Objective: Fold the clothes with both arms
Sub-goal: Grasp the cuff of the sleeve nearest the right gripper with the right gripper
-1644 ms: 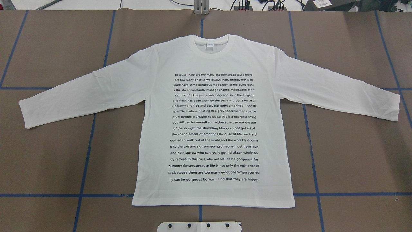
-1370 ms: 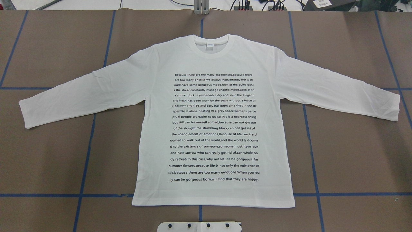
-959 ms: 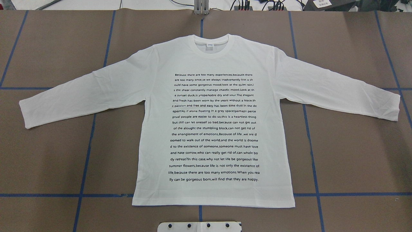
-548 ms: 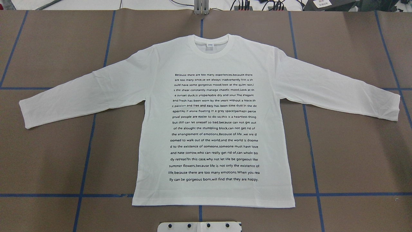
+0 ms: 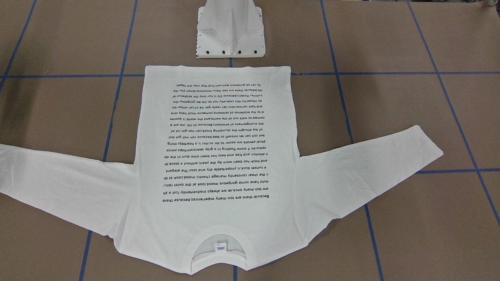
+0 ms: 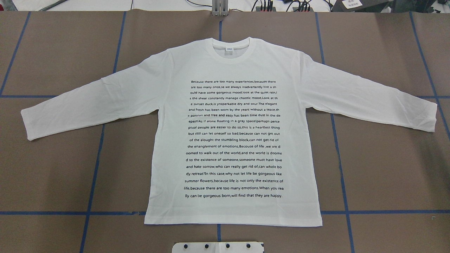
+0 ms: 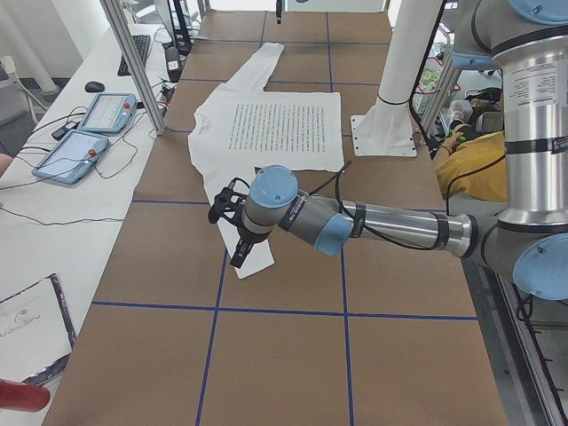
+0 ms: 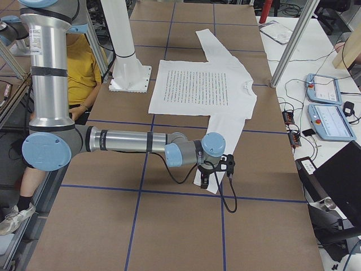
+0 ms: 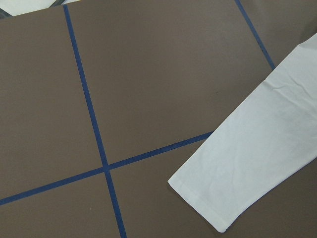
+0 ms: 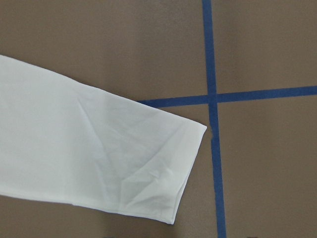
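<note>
T-shirt (image 6: 232,63): white, with many lines of small black text on the upper side.
Bench (image 6: 52,168): brown, crossed by a grid of blue tape lines.
Left arm (image 7: 399,229): grey metal, light-blue joint caps, black cable.
Right arm (image 8: 121,140): the same colours.
Pedestal (image 5: 230,35): white.

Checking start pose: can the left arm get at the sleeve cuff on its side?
Probably yes: the left arm reaches out about above that cuff, which lies flat on the table with nothing between them.
</note>
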`<state>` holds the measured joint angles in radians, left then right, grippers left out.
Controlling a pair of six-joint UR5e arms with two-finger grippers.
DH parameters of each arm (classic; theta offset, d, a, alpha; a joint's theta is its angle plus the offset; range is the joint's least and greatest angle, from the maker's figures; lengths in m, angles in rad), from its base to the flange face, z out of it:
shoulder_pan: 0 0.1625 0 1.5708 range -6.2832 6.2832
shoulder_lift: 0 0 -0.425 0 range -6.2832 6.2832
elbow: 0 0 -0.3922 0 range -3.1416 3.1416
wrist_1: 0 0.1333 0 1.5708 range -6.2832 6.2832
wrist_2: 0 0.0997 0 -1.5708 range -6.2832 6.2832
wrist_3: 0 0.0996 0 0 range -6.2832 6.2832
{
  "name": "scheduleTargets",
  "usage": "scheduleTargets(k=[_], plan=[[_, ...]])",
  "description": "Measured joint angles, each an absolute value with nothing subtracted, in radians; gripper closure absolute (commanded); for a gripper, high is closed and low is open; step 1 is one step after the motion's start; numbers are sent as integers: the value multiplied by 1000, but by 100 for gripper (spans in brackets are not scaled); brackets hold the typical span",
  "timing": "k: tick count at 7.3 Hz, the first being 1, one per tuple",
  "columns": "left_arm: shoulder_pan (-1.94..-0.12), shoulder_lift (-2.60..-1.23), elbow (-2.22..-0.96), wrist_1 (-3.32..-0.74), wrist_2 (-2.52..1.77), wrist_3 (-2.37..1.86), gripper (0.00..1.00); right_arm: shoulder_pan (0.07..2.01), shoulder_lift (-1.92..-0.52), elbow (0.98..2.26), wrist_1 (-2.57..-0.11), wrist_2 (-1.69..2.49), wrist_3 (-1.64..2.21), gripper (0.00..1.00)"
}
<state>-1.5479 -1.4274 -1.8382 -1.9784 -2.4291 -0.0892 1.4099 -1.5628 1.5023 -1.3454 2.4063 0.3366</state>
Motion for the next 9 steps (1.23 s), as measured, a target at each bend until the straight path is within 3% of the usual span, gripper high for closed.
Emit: scheduleTargets(k=[4, 7, 9], plan=[[-1548, -1428, -1840, -1989, -2431, -90, 0, 1305, -1535, 1294, -914, 2398, 766, 11], [-1548, -1428, -1841, -1990, -2432, -90, 0, 1266, -1548, 1272, -852, 2397, 842, 12], [-1549, -1428, -1841, -1990, -2432, -90, 0, 1250, -1549, 1259, -850, 2393, 844, 19]])
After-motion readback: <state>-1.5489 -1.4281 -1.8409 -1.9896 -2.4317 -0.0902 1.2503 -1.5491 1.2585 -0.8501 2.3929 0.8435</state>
